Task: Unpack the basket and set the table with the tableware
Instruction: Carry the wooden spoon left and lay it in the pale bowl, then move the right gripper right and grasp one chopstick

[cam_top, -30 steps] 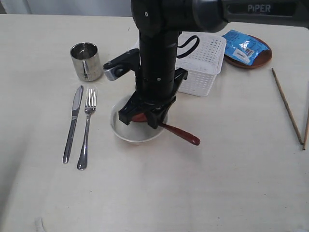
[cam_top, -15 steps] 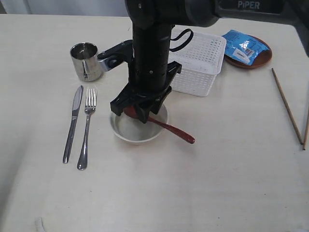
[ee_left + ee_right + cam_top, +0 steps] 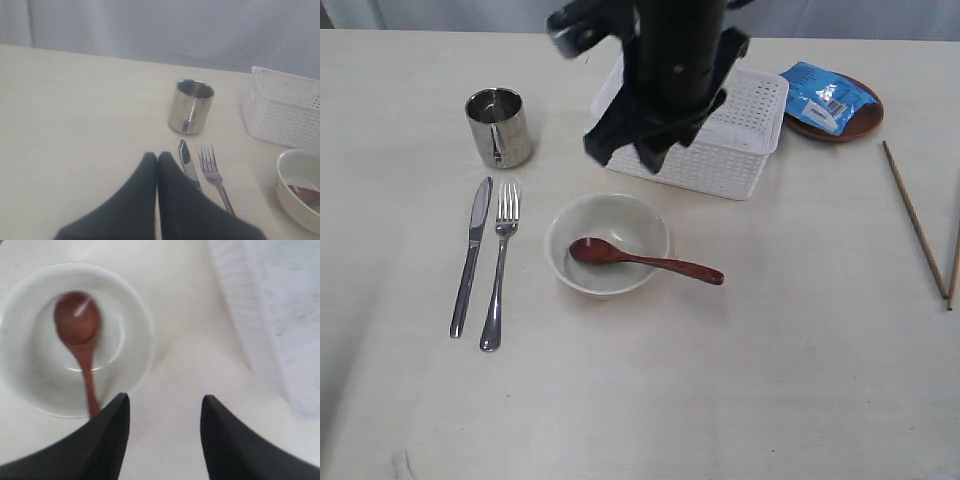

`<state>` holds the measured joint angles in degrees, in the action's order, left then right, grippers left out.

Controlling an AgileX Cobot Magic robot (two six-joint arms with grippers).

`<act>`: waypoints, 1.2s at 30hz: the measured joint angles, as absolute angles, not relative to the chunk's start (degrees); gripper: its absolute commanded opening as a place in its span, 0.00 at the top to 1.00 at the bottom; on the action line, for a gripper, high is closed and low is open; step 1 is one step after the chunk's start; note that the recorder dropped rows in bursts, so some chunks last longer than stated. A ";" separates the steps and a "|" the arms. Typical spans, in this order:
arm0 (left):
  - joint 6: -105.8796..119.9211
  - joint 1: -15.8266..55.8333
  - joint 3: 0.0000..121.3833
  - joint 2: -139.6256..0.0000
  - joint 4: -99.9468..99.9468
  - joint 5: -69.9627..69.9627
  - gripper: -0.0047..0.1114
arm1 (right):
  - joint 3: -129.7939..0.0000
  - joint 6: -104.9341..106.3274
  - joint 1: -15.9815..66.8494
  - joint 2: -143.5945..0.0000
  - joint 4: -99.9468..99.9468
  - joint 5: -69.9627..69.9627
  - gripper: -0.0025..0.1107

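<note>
The reddish-brown wooden spoon (image 3: 645,262) lies with its head in the cream bowl (image 3: 607,245) and its handle over the rim. My right gripper (image 3: 628,152) hangs open and empty above the table, between the bowl and the white basket (image 3: 740,135); its wrist view shows the spoon (image 3: 80,335) in the bowl (image 3: 30,385) and the gripper (image 3: 165,402) clear of both. The knife (image 3: 472,252), fork (image 3: 500,262) and steel cup (image 3: 500,126) sit to the left. My left gripper (image 3: 157,159) is shut on nothing, high above the table.
A blue snack packet (image 3: 828,94) rests on the brown wooden plate (image 3: 855,122) at the back right. The chopsticks (image 3: 918,222) lie near the right edge. In the left wrist view the cup (image 3: 191,106), fork (image 3: 216,176) and basket (image 3: 285,107) show.
My right gripper let go of the spoon, leaving it in the bowl, and rose up and back toward the basket. The spoon and bowl stay in place.
</note>
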<state>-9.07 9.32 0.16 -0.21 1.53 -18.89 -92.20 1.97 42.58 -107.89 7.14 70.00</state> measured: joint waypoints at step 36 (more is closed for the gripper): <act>-9.07 9.32 0.16 -0.21 1.53 -18.89 0.96 | -63.28 6.66 -4.87 -109.92 -0.85 42.46 0.59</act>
